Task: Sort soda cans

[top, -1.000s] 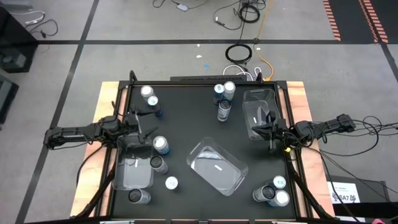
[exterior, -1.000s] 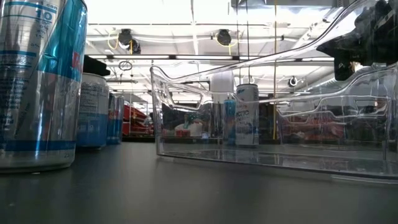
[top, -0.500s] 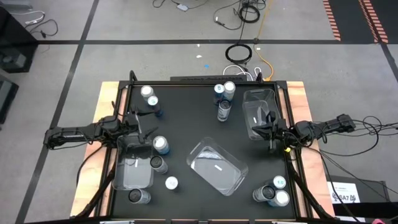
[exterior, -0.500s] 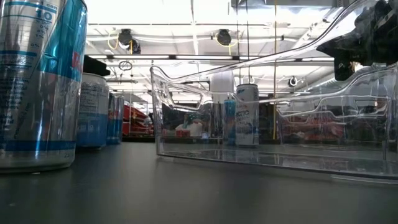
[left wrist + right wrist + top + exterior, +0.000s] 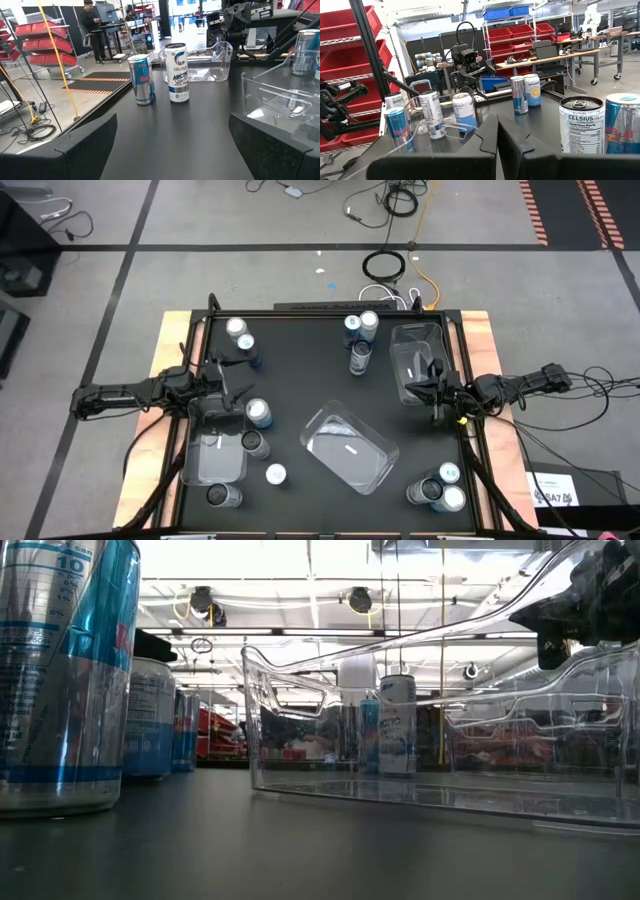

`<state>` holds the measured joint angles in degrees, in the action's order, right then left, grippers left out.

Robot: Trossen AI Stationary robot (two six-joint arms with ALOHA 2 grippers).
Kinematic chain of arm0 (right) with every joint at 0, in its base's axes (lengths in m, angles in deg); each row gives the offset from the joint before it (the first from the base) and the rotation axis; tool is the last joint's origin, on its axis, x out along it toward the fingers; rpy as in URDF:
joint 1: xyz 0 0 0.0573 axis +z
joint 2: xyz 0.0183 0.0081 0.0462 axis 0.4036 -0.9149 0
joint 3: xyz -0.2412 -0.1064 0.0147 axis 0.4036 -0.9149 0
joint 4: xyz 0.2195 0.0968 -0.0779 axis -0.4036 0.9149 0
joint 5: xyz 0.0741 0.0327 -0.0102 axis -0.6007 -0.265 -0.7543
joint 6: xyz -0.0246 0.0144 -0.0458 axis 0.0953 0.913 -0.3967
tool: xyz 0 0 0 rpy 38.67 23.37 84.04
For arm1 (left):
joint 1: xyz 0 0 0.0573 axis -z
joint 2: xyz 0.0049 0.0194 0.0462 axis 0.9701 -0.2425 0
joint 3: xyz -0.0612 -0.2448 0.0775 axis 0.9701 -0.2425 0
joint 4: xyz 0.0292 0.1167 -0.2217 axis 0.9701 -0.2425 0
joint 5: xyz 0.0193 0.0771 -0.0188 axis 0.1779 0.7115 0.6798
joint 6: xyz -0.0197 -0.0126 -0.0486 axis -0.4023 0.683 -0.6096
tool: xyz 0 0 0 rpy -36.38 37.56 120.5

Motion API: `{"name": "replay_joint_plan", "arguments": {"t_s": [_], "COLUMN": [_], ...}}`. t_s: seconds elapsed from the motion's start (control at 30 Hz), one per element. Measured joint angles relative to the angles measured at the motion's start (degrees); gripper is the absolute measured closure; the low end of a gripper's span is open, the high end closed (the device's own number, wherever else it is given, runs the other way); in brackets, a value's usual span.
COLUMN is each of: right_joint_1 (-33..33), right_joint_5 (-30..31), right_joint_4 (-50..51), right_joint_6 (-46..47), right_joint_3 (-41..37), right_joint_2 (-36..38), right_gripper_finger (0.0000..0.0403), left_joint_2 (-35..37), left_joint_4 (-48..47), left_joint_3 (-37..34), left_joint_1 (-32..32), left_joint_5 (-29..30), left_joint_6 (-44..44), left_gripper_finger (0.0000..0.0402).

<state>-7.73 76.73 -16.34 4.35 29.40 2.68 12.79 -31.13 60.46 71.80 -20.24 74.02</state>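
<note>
- Three clear bins [image 5: 350, 448]: all empty.
- Soda cans [image 5: 259, 412]: about twelve, scattered on table [image 5: 300, 380]; none sorted.
- Left gripper [image 5: 222, 376]: fingers wide, empty.
- Right gripper [image 5: 425, 388]: fingers closed, empty.

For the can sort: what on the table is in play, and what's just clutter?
In play:
- soda cans, scattered in clusters on the table
- three clear bins, likely the sort targets
- left gripper, open; right gripper, shut; both holding nothing

Clutter:
- cables on the floor beyond the table
- red shelving in the room
</note>
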Motion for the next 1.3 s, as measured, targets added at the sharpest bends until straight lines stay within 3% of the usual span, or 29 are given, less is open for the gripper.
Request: {"name": "replay_joint_plan", "arguments": {"t_s": [1.3], "right_joint_1": [-0.03], "right_joint_5": [0.04], "right_joint_4": [-5.11], "right_joint_6": [0.16], "right_joint_3": [0.02], "right_joint_2": [-0.01], "right_gripper_finger": [0.0403], "left_joint_2": [0.01], "left_joint_4": [1.43], "left_joint_3": [-0.16], "left_joint_1": [0.02], "left_joint_5": [-0.01], "left_joint_6": [-0.01], "left_gripper_finger": [0.0011]}}
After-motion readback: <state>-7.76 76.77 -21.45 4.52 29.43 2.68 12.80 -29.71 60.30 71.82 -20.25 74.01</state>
